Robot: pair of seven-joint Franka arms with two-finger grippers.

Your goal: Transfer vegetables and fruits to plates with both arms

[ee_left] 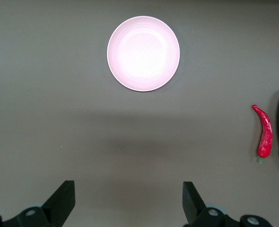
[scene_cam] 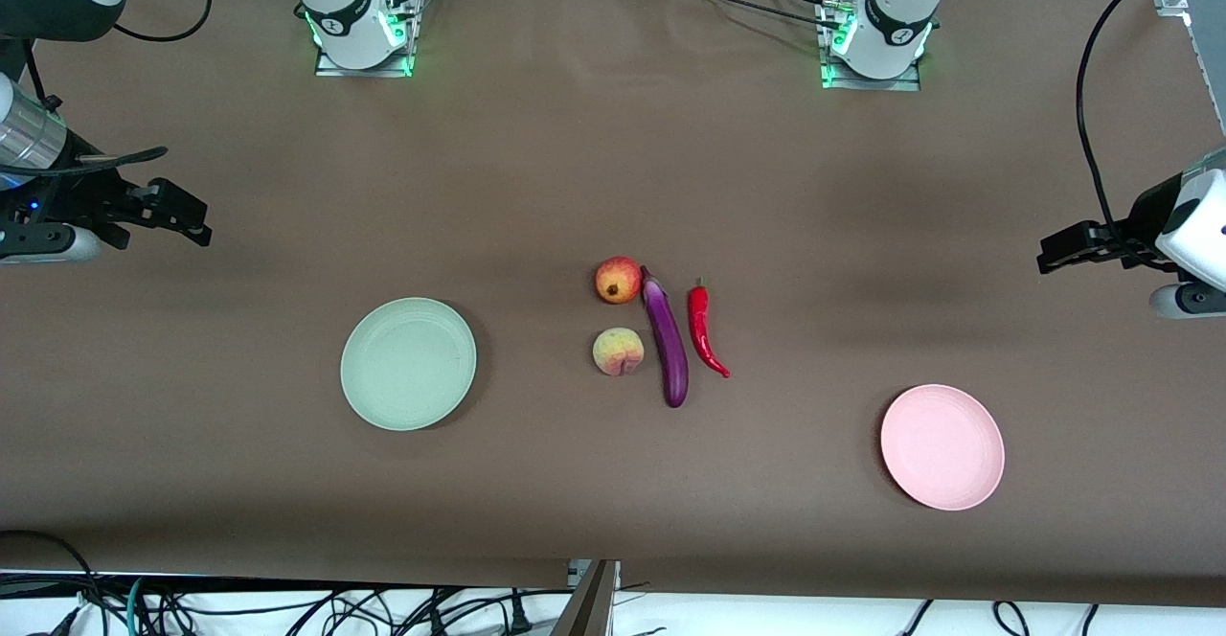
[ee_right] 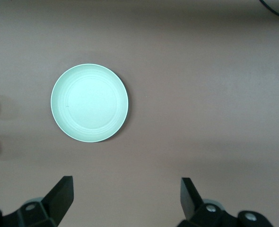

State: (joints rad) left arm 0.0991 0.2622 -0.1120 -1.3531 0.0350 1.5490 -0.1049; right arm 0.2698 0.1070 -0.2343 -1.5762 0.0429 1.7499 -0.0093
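Mid-table lie two fruits, pomegranate (scene_cam: 619,280) and peach (scene_cam: 618,352), beside two vegetables, eggplant (scene_cam: 667,346) and chili (scene_cam: 705,330), between two bare plates, mint (scene_cam: 408,363) and pink (scene_cam: 942,446), while the left gripper (ee_left: 127,201) and right gripper (ee_right: 126,198) hover released over the table's ends.

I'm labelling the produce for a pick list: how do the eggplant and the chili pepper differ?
The eggplant is glossy purple; the chili pepper is red with a green stem. The eggplant is longer and thicker, the chili pepper shorter and thin. The eggplant lies nearly straight, while the chili pepper curves to a pointed tip. The eggplant lies next to both round fruits; the chili pepper lies on its side toward the left arm's end. Both lie lengthwise on the table, side by side, on neither plate.
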